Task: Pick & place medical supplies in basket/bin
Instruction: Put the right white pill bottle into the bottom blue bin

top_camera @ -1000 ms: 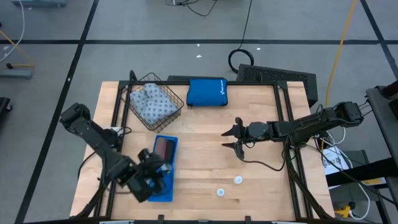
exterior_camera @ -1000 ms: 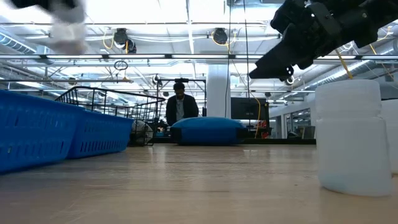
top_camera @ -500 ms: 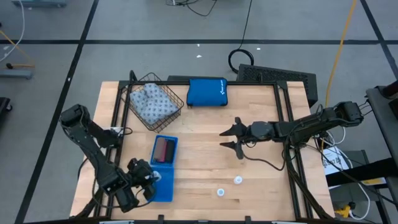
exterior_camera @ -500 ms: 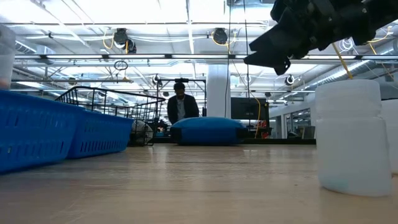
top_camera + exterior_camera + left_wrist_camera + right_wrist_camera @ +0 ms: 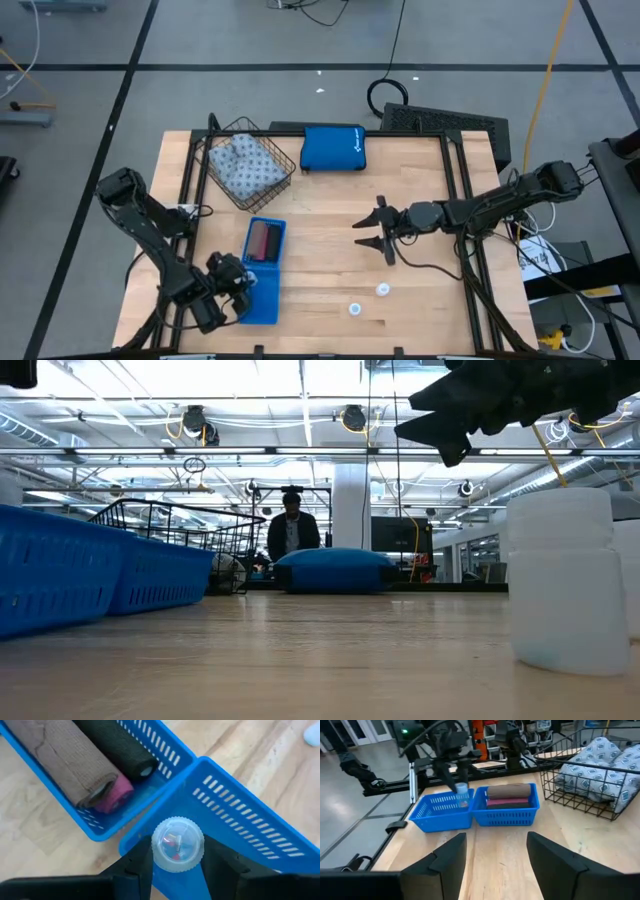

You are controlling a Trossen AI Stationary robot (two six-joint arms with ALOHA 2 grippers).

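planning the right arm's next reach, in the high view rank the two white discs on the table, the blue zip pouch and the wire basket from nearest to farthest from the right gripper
From the right gripper, open over mid-table:
1. Two white discs, toward the front edge; the one at lies a bit farther.
2. Blue zip pouch, at the back edge.
3. Wire basket, back left corner, holding the fabric pack.

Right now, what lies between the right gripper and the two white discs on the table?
Bare wood, high view: right gripper hangs open, apart from the discs.
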